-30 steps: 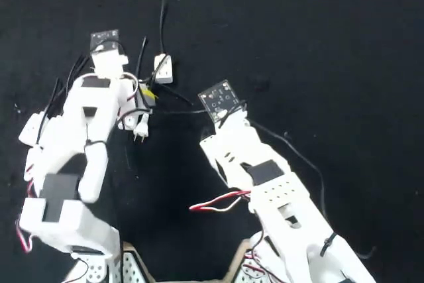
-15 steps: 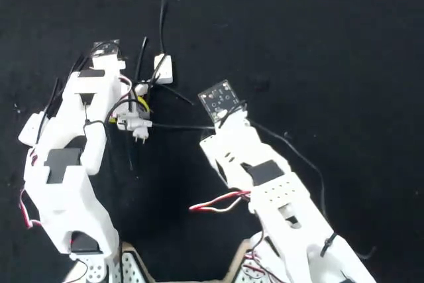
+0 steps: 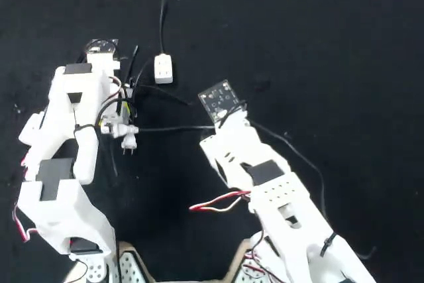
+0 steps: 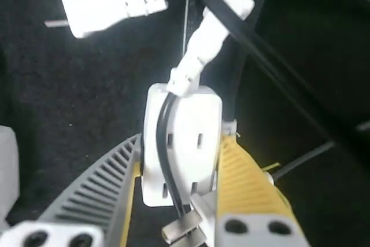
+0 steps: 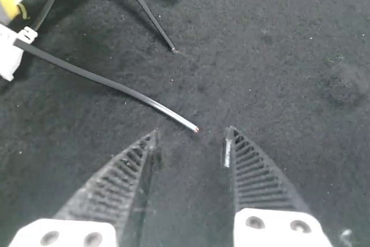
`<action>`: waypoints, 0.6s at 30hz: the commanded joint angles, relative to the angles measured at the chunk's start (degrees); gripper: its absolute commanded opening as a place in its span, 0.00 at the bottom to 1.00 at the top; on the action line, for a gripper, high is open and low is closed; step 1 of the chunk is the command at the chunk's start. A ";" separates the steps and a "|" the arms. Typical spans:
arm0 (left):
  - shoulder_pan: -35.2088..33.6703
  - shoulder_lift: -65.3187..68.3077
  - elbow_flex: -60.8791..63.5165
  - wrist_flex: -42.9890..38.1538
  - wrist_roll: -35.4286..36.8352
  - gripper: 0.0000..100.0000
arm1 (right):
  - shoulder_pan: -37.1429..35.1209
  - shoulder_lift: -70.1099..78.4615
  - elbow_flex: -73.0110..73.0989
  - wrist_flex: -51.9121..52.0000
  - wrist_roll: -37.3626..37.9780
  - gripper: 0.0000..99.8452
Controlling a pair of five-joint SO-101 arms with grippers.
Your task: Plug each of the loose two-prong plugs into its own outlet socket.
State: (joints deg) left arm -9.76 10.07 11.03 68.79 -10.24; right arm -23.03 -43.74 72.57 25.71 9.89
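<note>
The plug (image 4: 98, 4) is beside the socket (image 4: 191, 114) in the left pincer (image 4: 182, 140).

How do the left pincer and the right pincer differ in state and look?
The left pincer is shut on a white outlet socket; the right pincer is open and empty. The left pincer has one yellow finger; the right pincer's both look grey. A cable end lies between the right pincer's tips, the socket between the left pincer's. Both have ribbed fingers.
</note>
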 commanded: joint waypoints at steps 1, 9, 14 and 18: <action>3.12 -4.31 -2.15 3.08 -3.08 0.04 | -0.53 -1.89 -0.13 -1.23 0.09 0.18; 16.40 -9.58 -6.90 8.44 -0.35 0.03 | 9.41 -1.98 -1.45 -1.58 -2.20 0.18; 22.37 -12.13 -6.90 8.18 0.09 0.11 | 19.25 -1.98 -2.77 -1.32 -14.51 0.18; 24.22 -12.57 -7.34 8.00 0.18 0.23 | 21.01 -1.98 -2.77 -1.49 -15.38 0.18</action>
State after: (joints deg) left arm 12.40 1.10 7.78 76.79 -10.68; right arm -3.69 -43.74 72.57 25.71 -4.44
